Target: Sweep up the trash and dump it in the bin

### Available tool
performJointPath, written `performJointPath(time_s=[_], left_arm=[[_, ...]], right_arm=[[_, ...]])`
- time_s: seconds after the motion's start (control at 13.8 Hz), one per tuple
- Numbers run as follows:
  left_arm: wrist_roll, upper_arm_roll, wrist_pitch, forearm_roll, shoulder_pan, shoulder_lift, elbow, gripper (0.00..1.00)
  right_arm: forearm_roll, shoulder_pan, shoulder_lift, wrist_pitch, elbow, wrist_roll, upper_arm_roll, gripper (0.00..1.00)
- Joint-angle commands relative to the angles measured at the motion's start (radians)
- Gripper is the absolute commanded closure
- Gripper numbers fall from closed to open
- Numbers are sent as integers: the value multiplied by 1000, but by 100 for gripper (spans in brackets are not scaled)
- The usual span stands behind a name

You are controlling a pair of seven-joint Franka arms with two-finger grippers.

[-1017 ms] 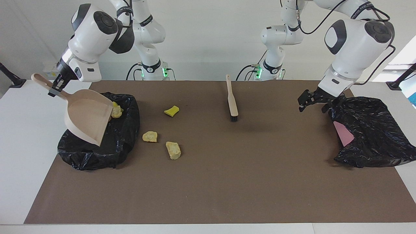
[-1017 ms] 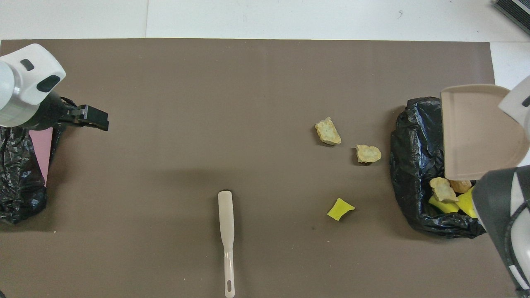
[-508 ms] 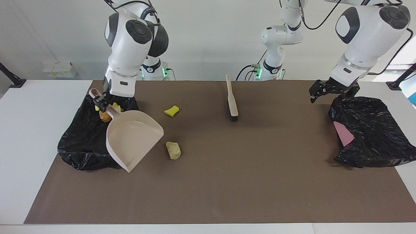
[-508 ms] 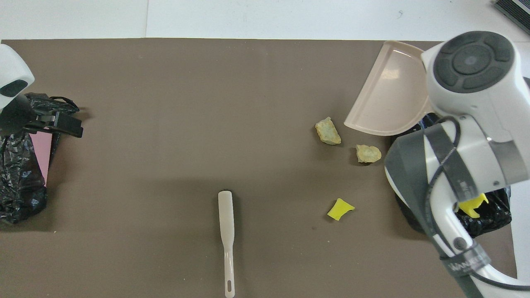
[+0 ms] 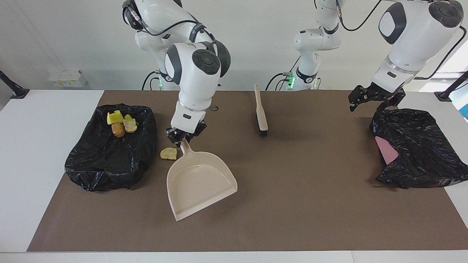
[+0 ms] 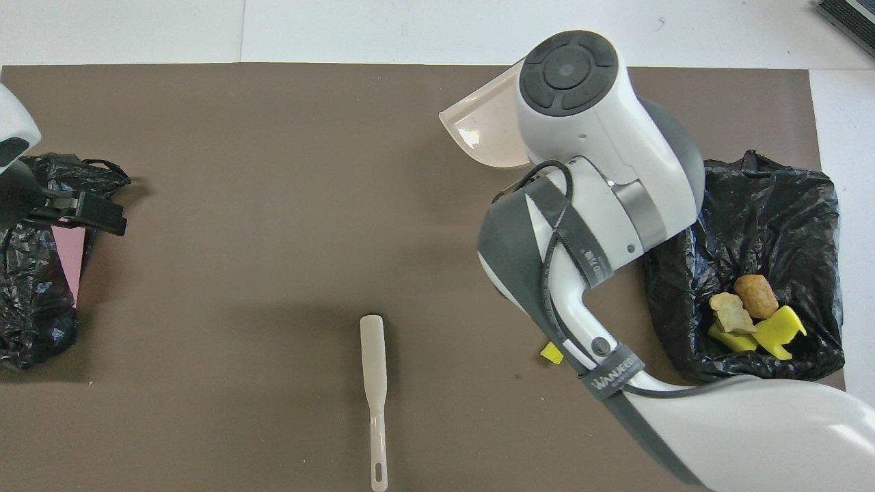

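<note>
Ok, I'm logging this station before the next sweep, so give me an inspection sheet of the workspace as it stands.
Surface: brown mat on a white table.
Job's things: four trash pieces in the black bin bag; two tan lumps and a yellow piece on the mat; brush lying unused.
Clutter: second black bag with a pink sheet.
Grippers: right claw shut on the dustpan handle; left claw open over the second bag's edge.
Cables: black cables along both arms.
Surroundings: white wall.

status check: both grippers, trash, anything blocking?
Right gripper shut on dustpan handle, pan held above mat. Left gripper open over second bag, waiting. Trash in bin bag; three pieces still on mat. Brush untouched.
</note>
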Motion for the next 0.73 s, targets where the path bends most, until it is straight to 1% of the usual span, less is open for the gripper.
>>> performJointPath(time_s=[0.0, 0.15, 0.36, 0.51, 0.65], left_arm=[[12, -9, 25, 14, 28, -75, -78, 0], [8, -9, 63, 13, 28, -95, -108, 0], [12, -9, 106, 10, 16, -112, -144, 0], [0, -15, 100, 8, 10, -114, -148, 0], [-8, -21, 102, 7, -2, -101, -126, 0]], right_arm=[[75, 55, 116, -16, 134, 206, 4, 100], [113, 104, 182, 4, 196, 330, 3, 100], [162, 167, 244, 114, 205, 519, 3, 100], [167, 195, 264, 174, 207, 579, 6, 100], [191, 222, 295, 235, 205, 640, 6, 100]])
